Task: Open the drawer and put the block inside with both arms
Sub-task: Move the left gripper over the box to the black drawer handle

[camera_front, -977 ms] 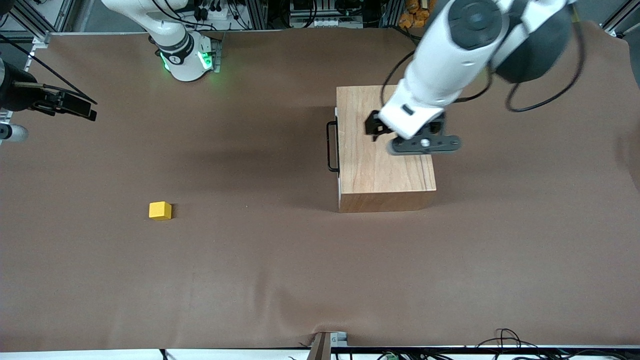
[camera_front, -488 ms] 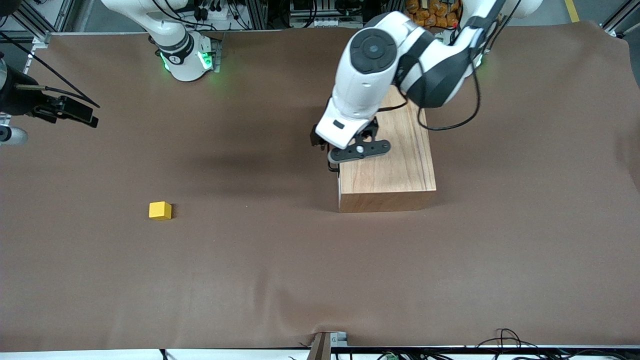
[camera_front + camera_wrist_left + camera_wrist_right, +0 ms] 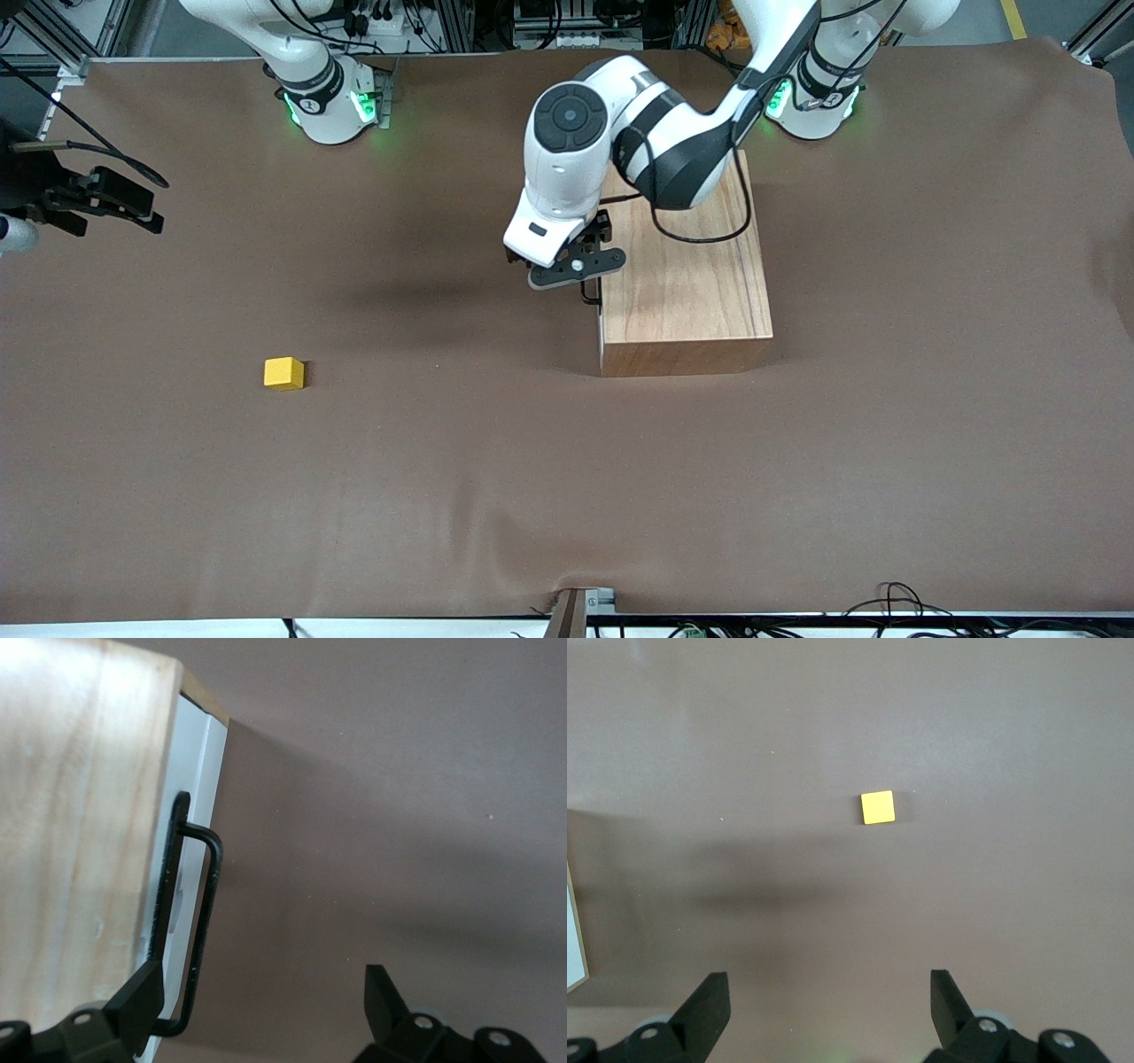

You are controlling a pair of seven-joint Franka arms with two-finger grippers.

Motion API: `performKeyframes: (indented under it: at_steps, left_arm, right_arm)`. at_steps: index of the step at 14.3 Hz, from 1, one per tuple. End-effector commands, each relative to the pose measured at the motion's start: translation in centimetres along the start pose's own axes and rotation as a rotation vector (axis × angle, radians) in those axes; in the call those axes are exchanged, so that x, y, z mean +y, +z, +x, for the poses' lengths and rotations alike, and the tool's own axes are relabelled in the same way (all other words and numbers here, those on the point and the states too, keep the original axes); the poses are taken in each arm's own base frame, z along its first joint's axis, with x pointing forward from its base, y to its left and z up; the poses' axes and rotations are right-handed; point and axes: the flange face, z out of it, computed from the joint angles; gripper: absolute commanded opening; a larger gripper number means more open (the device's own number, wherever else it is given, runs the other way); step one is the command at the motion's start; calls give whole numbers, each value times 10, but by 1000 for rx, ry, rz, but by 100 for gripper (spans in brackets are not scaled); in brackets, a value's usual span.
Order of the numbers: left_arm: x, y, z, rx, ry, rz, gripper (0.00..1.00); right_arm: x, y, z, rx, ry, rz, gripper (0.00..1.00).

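Since the earlier frames the left gripper [image 3: 576,270] has swung off the top of the wooden box [image 3: 682,266] toward the right arm's end of the table, and it now hangs at the box's handle side, just left of centre in the front view. Its fingers stand spread wide with nothing between them. In the left wrist view one finger [image 3: 133,1001] overlaps the lower end of the black U-shaped handle [image 3: 199,904], while the other finger [image 3: 381,997] is over bare brown table cover [image 3: 567,487] — whether the first finger touches the handle I cannot tell.

The drawer [image 3: 190,806] is shut: its pale front panel sits flush with the box face, and the handle stands out from it.

The yellow block [image 3: 283,373] has not shifted. It rests on the table cover in the lower left part of the front view, well apart from the box, nearer the camera than the handle and toward the right arm's end.

The right gripper [image 3: 115,202] waits at the left edge of the front view, over the table's edge — a little lower in the frame than a second ago. In its wrist view the fingers [image 3: 709,1005] are wide apart and hold nothing, with the block [image 3: 877,806] in sight on the cover.
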Motion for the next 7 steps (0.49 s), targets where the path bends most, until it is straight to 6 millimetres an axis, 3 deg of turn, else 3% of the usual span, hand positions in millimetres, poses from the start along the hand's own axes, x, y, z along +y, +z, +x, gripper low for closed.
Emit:
performKeyframes:
  at_steps: [1,3,6,7]
  left_arm:
    - [13,12,-19,82,12,65,100]
    - [16,27,-26,95,3,102,100]
    - [16,33,-24,97,7,115,100]
    - [16,45,-23,91,5,130,100]
  right_arm:
    - [0,-9,-2,11,-7,11,100]
    - [5,-4,-6,-37,5,13,100]
    - [8,-2,-5,-33,6,-5,100]
    - [9,0,-5,-40,8,-7,100]
